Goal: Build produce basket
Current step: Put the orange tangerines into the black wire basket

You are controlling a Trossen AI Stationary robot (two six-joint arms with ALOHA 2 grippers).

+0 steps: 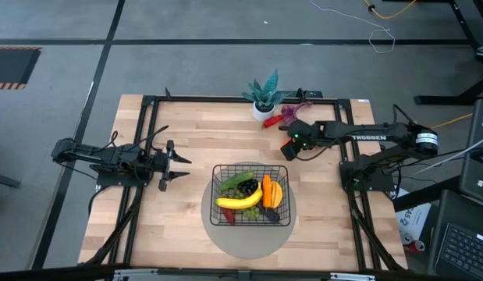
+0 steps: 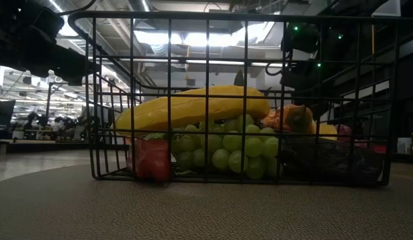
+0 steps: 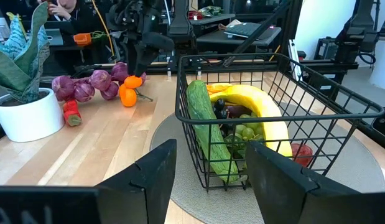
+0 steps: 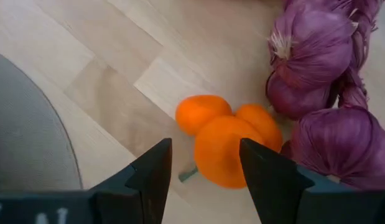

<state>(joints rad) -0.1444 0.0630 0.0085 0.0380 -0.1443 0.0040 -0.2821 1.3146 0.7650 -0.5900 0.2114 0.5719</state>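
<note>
- The black wire basket [image 1: 250, 195] sits on a round grey disc [image 1: 245, 238], toward the front middle of the wooden table [image 1: 186, 140].
- Inside the basket a yellow banana [image 1: 239, 201] lies across the middle, with a cucumber [image 1: 235, 181] along the side nearest the left arm.
- Green grapes [image 2: 226, 148] are heaped under the banana, dark grapes [image 1: 246, 188] lie beside the cucumber, and something red [image 2: 151, 160] lies in a front corner.
- An orange piece [image 1: 271, 193], which may be a carrot or a pepper, rests at the basket's right side.
- The left gripper [image 1: 181, 163] waits off to the left of the basket, fingers apart and holding nothing, pointing toward the basket.
- The right gripper [image 4: 203, 168] reaches over the back right of the table, its two fingers [image 4: 156, 174] spread on either side of an orange lumpy fruit [image 4: 228, 140] lying on the wood.
- Whether those fingers touch the fruit I cannot tell; they are not clamped on it.
- A long string of purple bulbs [image 4: 329, 93] lies just beside the orange fruit, touching or nearly touching it.
- A small red vegetable [image 3: 71, 113] lies near the white pot of a green potted plant [image 1: 264, 97] at the back edge.
- A person [image 3: 63, 7] sits at a desk beyond the table.
</note>
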